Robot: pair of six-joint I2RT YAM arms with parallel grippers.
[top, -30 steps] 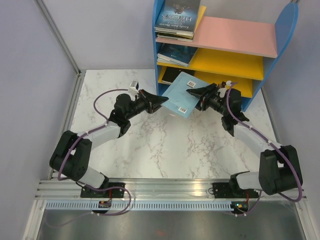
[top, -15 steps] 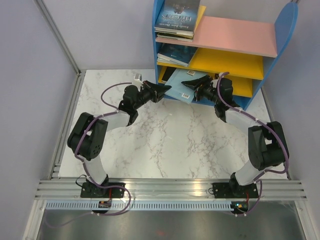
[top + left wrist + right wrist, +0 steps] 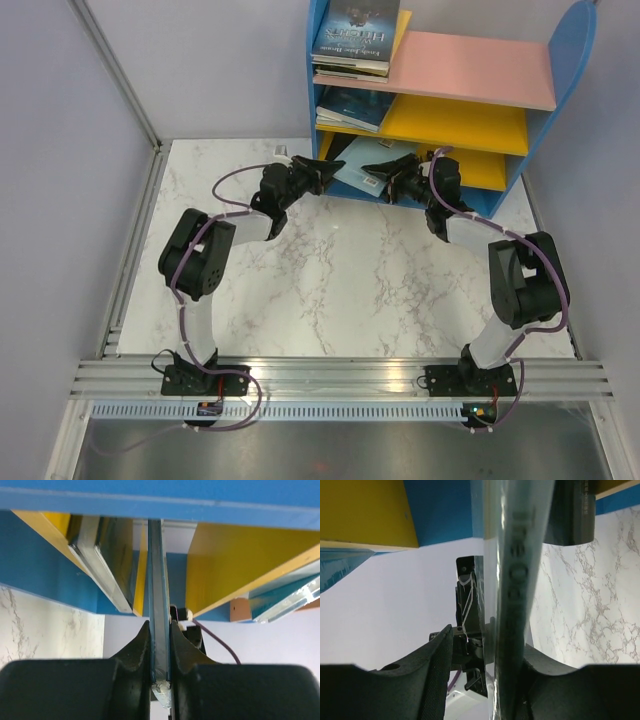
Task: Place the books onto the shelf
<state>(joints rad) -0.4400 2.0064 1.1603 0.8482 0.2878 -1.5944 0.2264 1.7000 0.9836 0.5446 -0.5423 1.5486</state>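
**Top view.** The shelf stands at the far edge of the marble table. At the left end of its pink top board lies a small stack topped by the dark fantasy-cover book. A teal-blue book lies flat on the upper yellow board, also at the left. The pale blue book is at the mouth of the lowest tier, with its far part under the board above. The left gripper is at its left edge and the right gripper at its right. Both arms stretch across the table in front of the shelf.

**Left wrist.** The left gripper is pinched tight on the pale blue book, which shows edge-on as a thin strip running into the shelf. To one side of it a black book rests on a yellow board. To the other side is a second yellow board. The blue side panel crosses the top of the view.

**Right wrist.** The right gripper stands partly open around the pale blue book. The book lies against one finger, with a clear gap to the other. The left gripper shows through that gap. Marble shows to the right.
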